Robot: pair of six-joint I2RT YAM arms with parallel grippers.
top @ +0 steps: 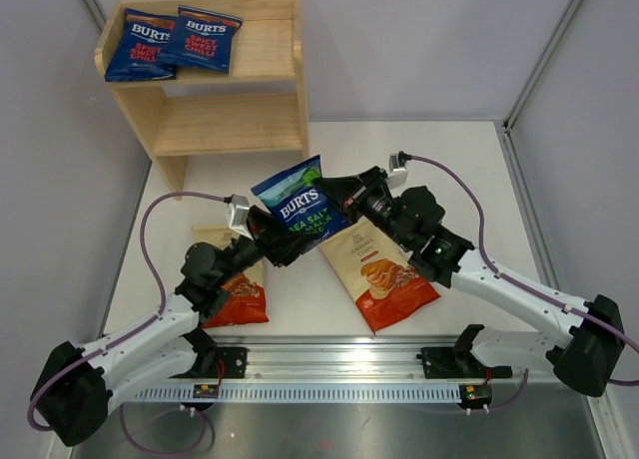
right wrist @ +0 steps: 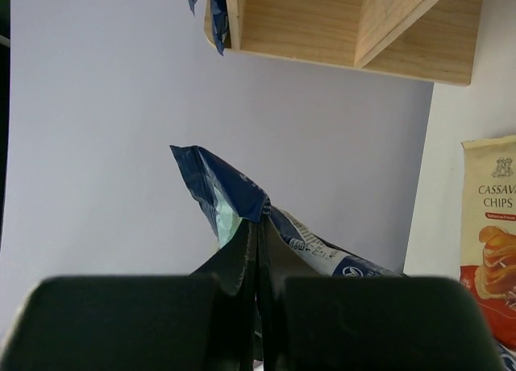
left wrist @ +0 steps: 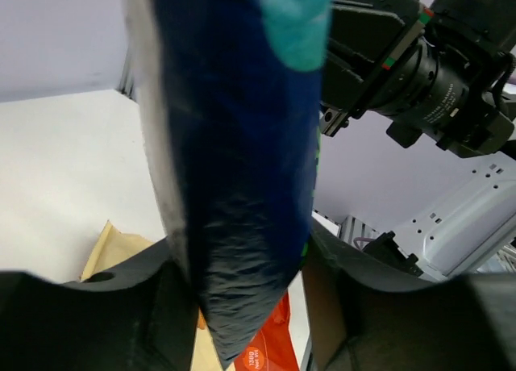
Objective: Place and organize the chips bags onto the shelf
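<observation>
The green-topped blue BURTS bag (top: 298,210) hangs in the air over the table's middle, held between both grippers. My left gripper (top: 266,231) grips its lower left end; in the left wrist view the bag (left wrist: 234,145) fills the space between the jaws of the left gripper (left wrist: 242,246), touching both. My right gripper (top: 335,194) is shut on the bag's right edge, pinching a corner (right wrist: 234,189) at its fingertips (right wrist: 258,226). Two more blue BURTS bags (top: 170,40) lie on the top of the wooden shelf (top: 230,125). One cream bag (top: 379,271) lies under the right arm, another (top: 238,291) under the left arm.
The shelf stands at the far left, its lower tier bare; its underside shows in the right wrist view (right wrist: 339,24). The cream bag's orange bottom (left wrist: 262,339) lies below the left jaws. The right wrist's camera (left wrist: 419,64) is close beside the held bag. Grey walls enclose the table.
</observation>
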